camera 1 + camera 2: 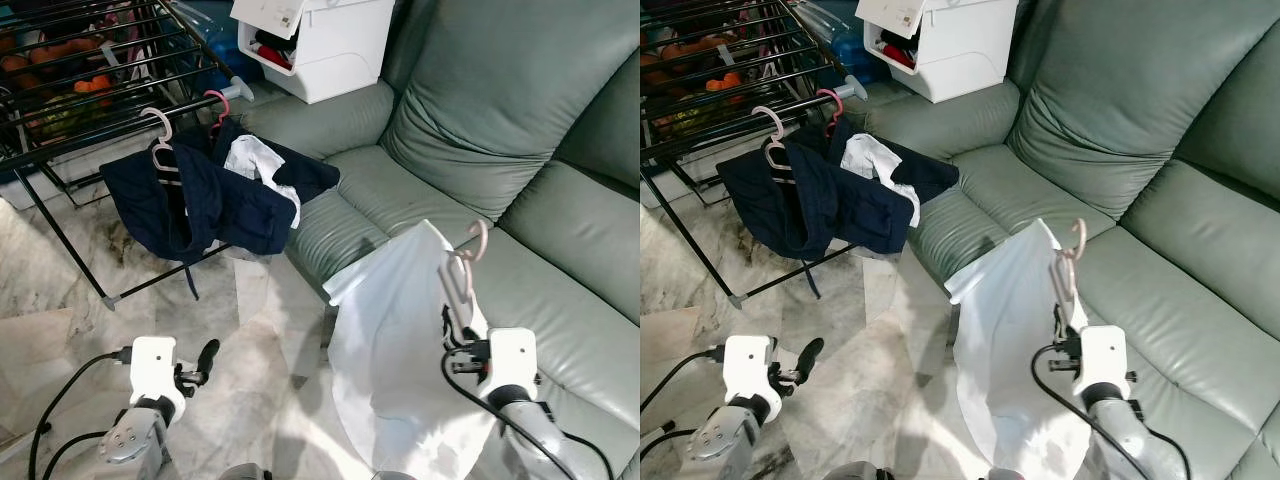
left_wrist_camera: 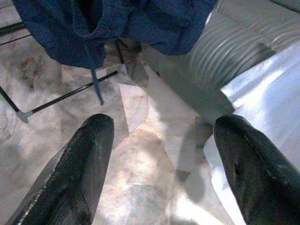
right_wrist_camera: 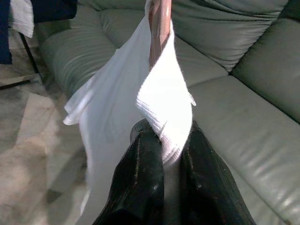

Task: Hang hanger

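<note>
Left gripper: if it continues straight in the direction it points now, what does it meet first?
Probably the navy garment hanging on the rack; the marble floor is seen between the open left gripper fingers. Depth is uncertain.

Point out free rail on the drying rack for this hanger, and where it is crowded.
Free: the front rail of the drying rack, left of the pink hangers. Crowded: the rack's corner by the sofa, under the navy clothes. The right gripper holds the white shirt on its hanger.

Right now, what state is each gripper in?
Left gripper: open, holding nothing, above the floor.
Right gripper: shut on the white shirt at its pink hanger.
</note>
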